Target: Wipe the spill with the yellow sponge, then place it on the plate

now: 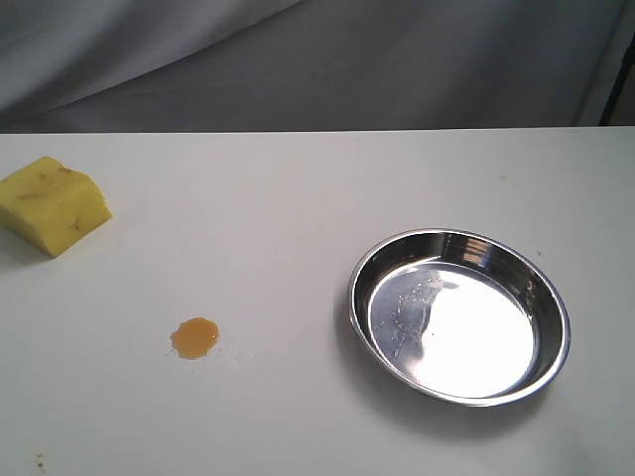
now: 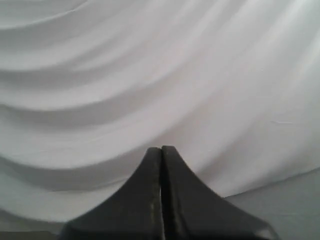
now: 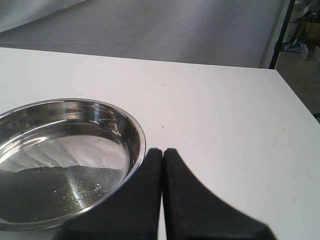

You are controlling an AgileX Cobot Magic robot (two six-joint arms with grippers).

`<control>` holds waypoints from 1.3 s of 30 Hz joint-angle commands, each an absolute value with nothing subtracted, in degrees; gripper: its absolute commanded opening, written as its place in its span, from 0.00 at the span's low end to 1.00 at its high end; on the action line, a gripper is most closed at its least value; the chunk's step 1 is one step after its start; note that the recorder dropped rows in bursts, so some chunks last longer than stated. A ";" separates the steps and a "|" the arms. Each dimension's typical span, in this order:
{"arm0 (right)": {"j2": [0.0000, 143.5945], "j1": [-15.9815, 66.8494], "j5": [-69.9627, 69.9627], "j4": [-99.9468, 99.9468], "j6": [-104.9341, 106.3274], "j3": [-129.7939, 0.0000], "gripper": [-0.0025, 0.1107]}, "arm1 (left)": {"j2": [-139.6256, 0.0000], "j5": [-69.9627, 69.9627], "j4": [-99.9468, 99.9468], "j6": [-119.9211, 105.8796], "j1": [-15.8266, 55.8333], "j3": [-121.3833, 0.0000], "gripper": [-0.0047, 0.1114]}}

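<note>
Right wrist view: right hand (image 3: 162, 152) pressed together, plate (image 3: 136, 129) just beside it; left hand (image 2: 161, 149) likewise together, facing cloth (image 2: 150, 75).

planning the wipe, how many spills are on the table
1. The spill lies left of centre in the exterior view, nearer the camera than the sponge and left of the plate. The table runs out of frame, so more could be hidden.
</note>
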State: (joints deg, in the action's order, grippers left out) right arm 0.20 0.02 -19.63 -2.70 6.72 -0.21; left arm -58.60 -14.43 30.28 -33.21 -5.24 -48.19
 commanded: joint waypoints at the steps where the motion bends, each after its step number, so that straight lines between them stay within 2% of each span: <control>1: 0.00 0.09 -19.59 -2.93 6.82 0.00 0.02 | -56.11 -14.11 33.06 -33.50 -9.86 -48.66 0.04; 8: 0.00 0.09 -19.59 -2.93 6.82 0.00 0.02 | -53.42 -8.09 32.00 -33.50 -11.52 -48.66 0.04; 20: 0.00 0.09 -19.59 -2.93 6.82 0.00 0.02 | -50.68 -12.46 32.00 -36.26 -11.41 -48.66 0.04; 24: 0.00 0.09 -19.59 -2.93 6.82 0.00 0.02 | -53.78 -11.00 32.00 -36.26 -11.41 -48.66 0.04; 29: 0.00 0.09 -19.59 -2.93 6.82 0.00 0.02 | -67.25 0.00 24.26 -36.26 -11.41 -50.68 0.04; 32: 0.00 0.09 -19.59 -2.93 6.82 0.00 0.02 | -78.95 20.19 21.47 -39.16 -11.41 -58.52 0.04; 34: 0.00 0.09 -19.59 -2.93 6.82 0.00 0.02 | -84.04 27.73 22.15 -40.83 -11.41 -62.56 0.04; 39: 0.00 0.09 -19.59 -2.93 6.82 0.00 0.02 | -89.94 34.27 22.15 -43.38 -11.41 -66.47 0.04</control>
State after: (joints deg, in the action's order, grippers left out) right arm 0.20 0.02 -19.63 -2.70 6.72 -0.21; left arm -87.40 31.41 22.44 -41.65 -11.25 -64.79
